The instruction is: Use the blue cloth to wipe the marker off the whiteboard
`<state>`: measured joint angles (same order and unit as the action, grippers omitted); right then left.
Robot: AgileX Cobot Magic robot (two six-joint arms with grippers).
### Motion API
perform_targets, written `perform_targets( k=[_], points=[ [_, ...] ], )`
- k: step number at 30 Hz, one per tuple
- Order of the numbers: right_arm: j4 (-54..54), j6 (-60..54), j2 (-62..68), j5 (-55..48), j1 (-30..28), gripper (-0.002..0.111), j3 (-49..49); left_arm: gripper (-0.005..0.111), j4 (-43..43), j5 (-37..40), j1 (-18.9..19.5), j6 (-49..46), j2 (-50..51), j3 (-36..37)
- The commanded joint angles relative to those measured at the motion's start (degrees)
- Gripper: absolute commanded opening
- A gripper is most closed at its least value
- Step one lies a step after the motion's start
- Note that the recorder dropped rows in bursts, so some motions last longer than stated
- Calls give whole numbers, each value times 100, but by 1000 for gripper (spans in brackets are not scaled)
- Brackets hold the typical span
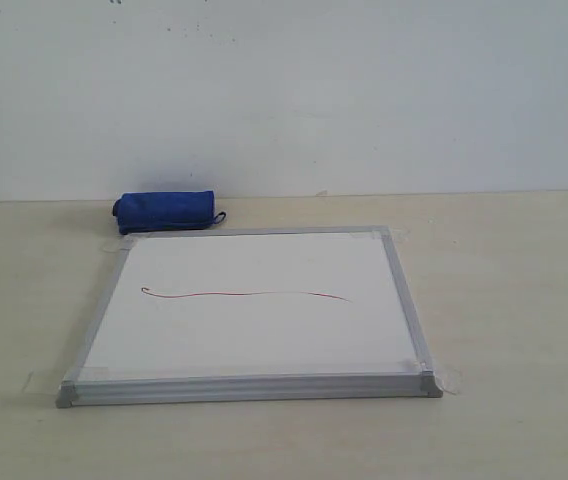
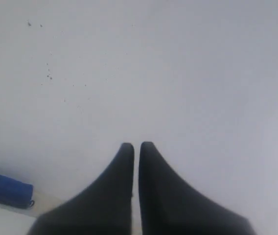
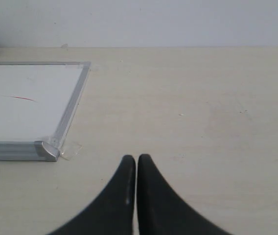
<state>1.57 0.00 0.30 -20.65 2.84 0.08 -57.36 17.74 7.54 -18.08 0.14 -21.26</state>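
Blue microfibre, rolled into a fat little bundle: that's the blue cloth (image 1: 166, 211), lying on the counter (image 1: 509, 300) up against the white wall (image 1: 284, 90). It sits just behind the far left corner of the whiteboard (image 1: 264, 340). I can't tell if it actually touches the frame. A small dark loop (image 1: 220, 217) sticks out of its right end.

The whiteboard lies flat on the pale wood-look counter, with a silver-grey frame all round and grey caps on the near corners. The marker (image 1: 249, 294) is a thin, wavy, dark red line across the middle of the board, with a tiny hook at its left end. It fades out a little short of the right frame. Bits of clear tape (image 1: 447, 379) show at the near right corner.

Neither arm shows in the exterior view. The left gripper (image 2: 136, 147) is up in front of the wall with its two black fingers pressed nearly together, only a hairline gap, nothing between them. The cloth shows at the edge of that view, well apart from it. The right gripper (image 3: 136, 159) is the same, closed and empty, over bare counter, off the board's near right corner and apart from it.
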Motion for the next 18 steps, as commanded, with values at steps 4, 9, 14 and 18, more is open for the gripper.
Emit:
perform_targets(
  k=[4,9,14,18],
  points=[
    [-22,0,-30,20,-29,1,-8,4,-351,299,-18,-953,1553,-1176],
    [-22,0,-30,20,-29,1,-8,4,132,2107,-18,-1721,3941,-3295],
    [-22,0,-30,20,-29,1,-8,4,1503,3394,-18,-2283,6126,-4982],
    [-22,0,-30,20,-29,1,-8,4,2151,3339,-18,-2828,7500,-5716]
  ],
)
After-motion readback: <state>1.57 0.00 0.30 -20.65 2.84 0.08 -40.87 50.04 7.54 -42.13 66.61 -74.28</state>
